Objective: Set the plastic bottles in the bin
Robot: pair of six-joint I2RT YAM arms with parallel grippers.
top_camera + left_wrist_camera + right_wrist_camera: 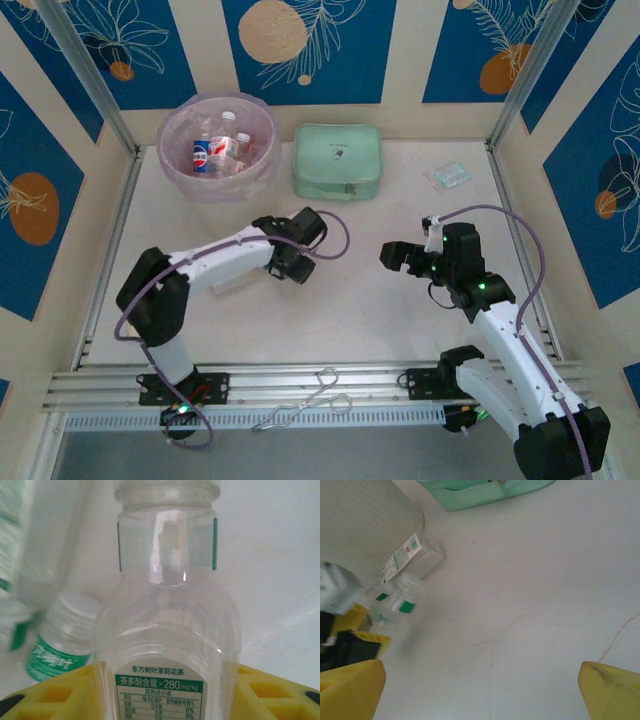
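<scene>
The left gripper (285, 262) is sitting at mid-frame in the top view. Its yellow fingers (270, 690) are flanking a clear green-labelled bottle (170, 620) on both sides, but I cannot tell whether they are pressing it. A second bottle (60, 640) with a white cap is lying just beside it at lower left. More bottles (218, 152) are lying inside the bin (165, 130) at upper left, beside the mint green case (337, 160). The right gripper (397, 257) is hanging wide open right of centre, holding nothing.

Left end effector (165, 692) half apart; right end effector (481, 692) wide.
</scene>
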